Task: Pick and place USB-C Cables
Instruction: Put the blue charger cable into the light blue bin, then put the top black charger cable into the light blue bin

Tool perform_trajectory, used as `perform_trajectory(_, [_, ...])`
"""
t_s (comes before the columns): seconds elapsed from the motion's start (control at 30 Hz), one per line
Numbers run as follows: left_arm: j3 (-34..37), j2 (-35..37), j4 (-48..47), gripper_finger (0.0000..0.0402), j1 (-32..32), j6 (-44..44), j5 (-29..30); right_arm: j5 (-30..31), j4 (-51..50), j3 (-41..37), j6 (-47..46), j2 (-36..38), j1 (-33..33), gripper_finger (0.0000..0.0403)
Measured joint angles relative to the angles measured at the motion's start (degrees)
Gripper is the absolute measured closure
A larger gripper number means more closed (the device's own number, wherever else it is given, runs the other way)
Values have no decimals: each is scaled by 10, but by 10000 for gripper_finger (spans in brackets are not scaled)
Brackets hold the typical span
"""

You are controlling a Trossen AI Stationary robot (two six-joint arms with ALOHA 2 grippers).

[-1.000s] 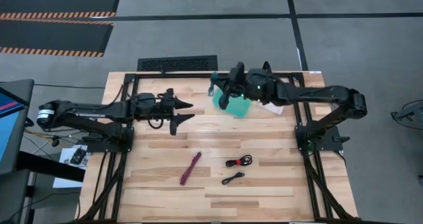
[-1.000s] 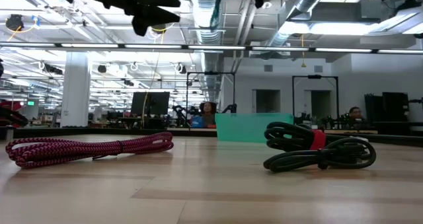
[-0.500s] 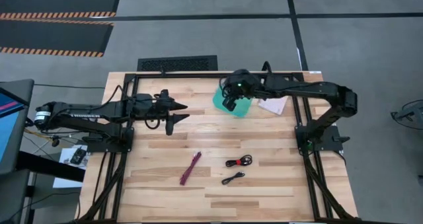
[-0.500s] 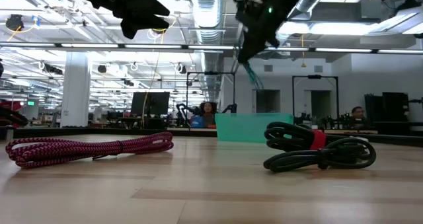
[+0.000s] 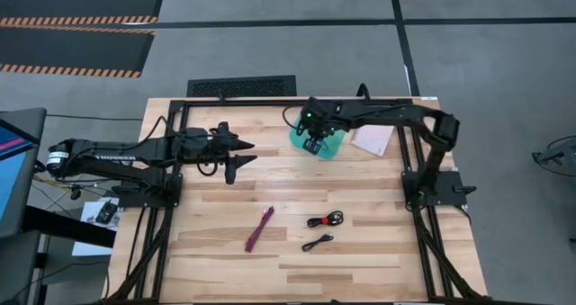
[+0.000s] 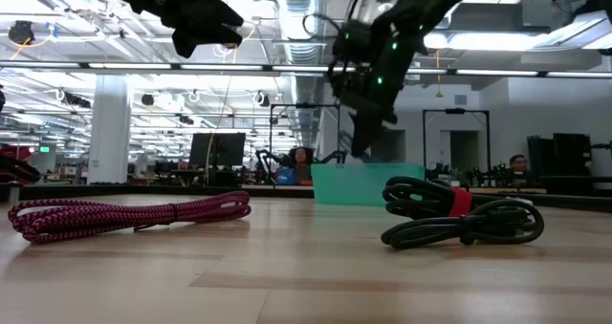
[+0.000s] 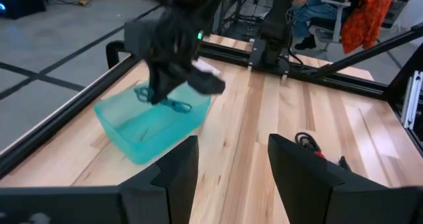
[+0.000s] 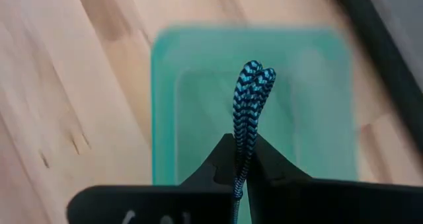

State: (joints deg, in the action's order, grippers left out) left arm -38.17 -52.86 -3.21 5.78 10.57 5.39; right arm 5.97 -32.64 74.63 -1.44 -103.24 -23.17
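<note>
My right tool clenches the light blue cable over the teal tray; my left tool, seemingly released, hovers

light blue cable with black chevron braid, translucent teal tray, magenta-purple cable with dark flecked braid, black cable with red band, all-black cable, pale pink packet, light banded wood tabletop, dark arms
</note>
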Motion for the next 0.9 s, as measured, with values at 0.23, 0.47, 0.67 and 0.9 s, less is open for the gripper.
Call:
perform_trajectory(0.23, [0,0,1,231,0,-2,18,-1,7,0,13,-30,-6,357])
perform_trajectory(0.47, [0,0,-2,231,0,2,16,-1,24,0,15,-30,-4,313])
perform_trajectory(0.67, [0,-2,-2,231,0,-4,30,-14,31,0,19,-30,-5,252])
perform_trajectory(0.9, [0,-2,-24,231,2,-4,26,-16,36,0,15,2,-5,196])
